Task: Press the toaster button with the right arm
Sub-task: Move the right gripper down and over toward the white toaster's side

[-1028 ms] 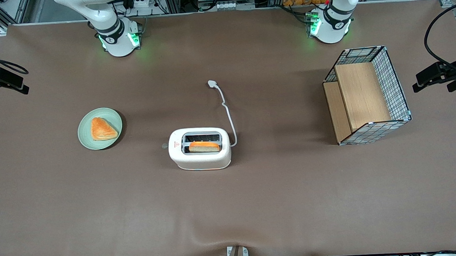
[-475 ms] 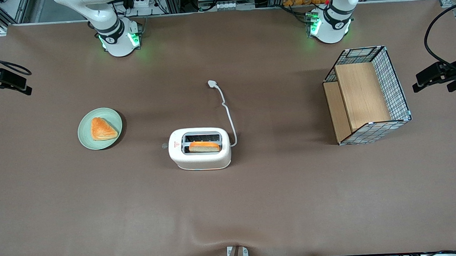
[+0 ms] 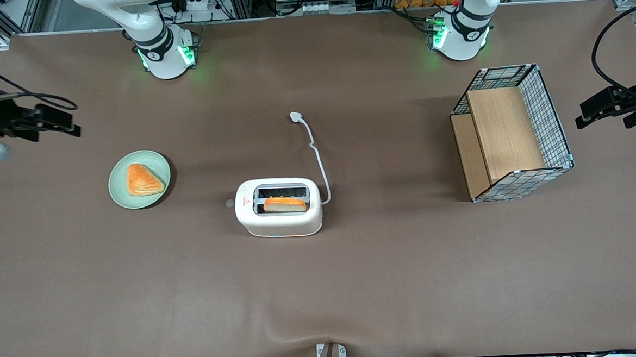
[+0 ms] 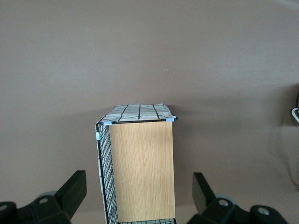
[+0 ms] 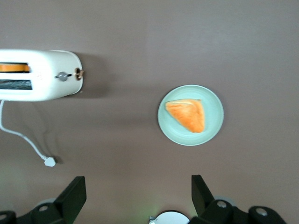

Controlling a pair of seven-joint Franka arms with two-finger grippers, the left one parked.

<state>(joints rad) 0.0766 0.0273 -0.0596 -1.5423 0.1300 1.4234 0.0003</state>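
The cream-white toaster [image 3: 279, 216] [image 5: 44, 79] stands mid-table with a slice of bread [image 3: 285, 204] in one slot. Its small grey toaster button [image 3: 230, 203] [image 5: 62, 76] sticks out of the narrow end that faces the working arm's end of the table. My right arm's gripper [image 3: 67, 122] [image 5: 138, 186] hangs open and empty near the table edge at that end. It is well apart from the toaster and farther from the front camera than the plate.
A green plate [image 3: 118, 195] [image 5: 169, 127] with a triangular pastry [image 3: 143, 180] lies between the gripper and the toaster. The toaster's white cord ends in a plug [image 3: 295, 116] [image 5: 49, 162]. A wire-mesh basket [image 3: 551, 117] [image 4: 103, 177] with wooden boards stands toward the parked arm's end.
My right gripper has come farther in over the table from its edge, toward the plate and the toaster. Toaster, plate and basket have not moved.
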